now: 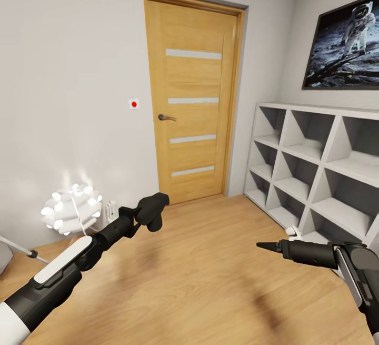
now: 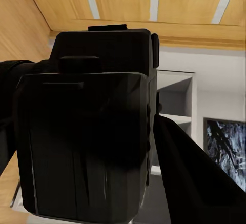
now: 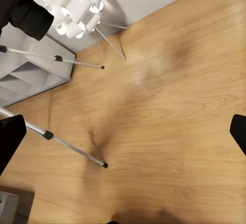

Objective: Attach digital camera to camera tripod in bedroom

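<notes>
The left pincer [image 1: 152,213] is clamped on the digital camera [image 2: 87,137], a boxy matte-black body with a raised hump on top; from the wrist, 1 dark finger [image 2: 195,178] runs along its side. From the head, the camera [image 1: 151,209] hangs in the air above the wood floor [image 1: 210,282], in front of the door.

The right pincer [image 1: 269,247] reaches forward, low over the planks near the shelf; its 2 black fingertips [image 3: 10,142] sit at opposite edges of the wrist picture, spread wide with nothing between them.

Below that pincer, 2 slim silver legs of the camera tripod [image 3: 72,149] slant across the floor, each with a black joint and a black foot. Another leg tip [image 1: 21,250] shows at the far left in the head view. Just beside it stands the lamp [image 1: 71,208], a glowing cluster of small white tubes on thin legs, against the pale grey wall [image 1: 68,71].

The wooden door [image 1: 192,97] carries 4 frosted horizontal strips and a dark lever handle. To the right stands a white shelf unit [image 1: 316,171] of square compartments, with a framed astronaut picture [image 1: 345,45] above it.
</notes>
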You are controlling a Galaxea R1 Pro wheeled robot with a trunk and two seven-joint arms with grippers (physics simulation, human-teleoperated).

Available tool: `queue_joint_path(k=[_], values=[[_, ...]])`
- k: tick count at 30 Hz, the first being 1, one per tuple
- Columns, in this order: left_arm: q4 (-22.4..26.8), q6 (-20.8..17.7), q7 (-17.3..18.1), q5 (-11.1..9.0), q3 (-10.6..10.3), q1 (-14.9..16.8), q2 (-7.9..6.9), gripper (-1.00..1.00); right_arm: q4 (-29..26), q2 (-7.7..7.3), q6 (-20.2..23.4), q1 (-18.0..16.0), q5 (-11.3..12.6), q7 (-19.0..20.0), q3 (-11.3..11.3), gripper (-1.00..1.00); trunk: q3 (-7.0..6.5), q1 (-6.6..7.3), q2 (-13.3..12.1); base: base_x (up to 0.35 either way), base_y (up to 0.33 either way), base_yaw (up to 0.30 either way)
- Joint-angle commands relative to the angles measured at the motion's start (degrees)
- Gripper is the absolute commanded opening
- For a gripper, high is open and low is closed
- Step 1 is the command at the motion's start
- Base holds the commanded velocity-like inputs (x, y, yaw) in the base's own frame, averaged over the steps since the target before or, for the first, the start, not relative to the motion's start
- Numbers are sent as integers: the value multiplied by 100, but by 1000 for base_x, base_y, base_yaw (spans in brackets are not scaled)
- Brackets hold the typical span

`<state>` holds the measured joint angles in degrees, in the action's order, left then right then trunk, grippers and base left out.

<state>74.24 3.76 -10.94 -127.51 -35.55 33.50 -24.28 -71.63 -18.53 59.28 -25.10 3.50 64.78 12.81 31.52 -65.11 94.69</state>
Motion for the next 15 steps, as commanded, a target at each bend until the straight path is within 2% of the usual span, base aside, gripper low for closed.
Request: queue_joint_path(k=[1, 15], values=[[10, 37, 2, -34, -16, 7, -6, -100, 0, -1, 48, -4, 32, -9, 0, 100, -12, 23, -38, 0, 0, 0], [3, 28, 37, -44, -21, 7, -3, -100, 0, 3, 50, -4, 20, -14, -15, 100, -263, 330, -600, 0, 0, 0]])
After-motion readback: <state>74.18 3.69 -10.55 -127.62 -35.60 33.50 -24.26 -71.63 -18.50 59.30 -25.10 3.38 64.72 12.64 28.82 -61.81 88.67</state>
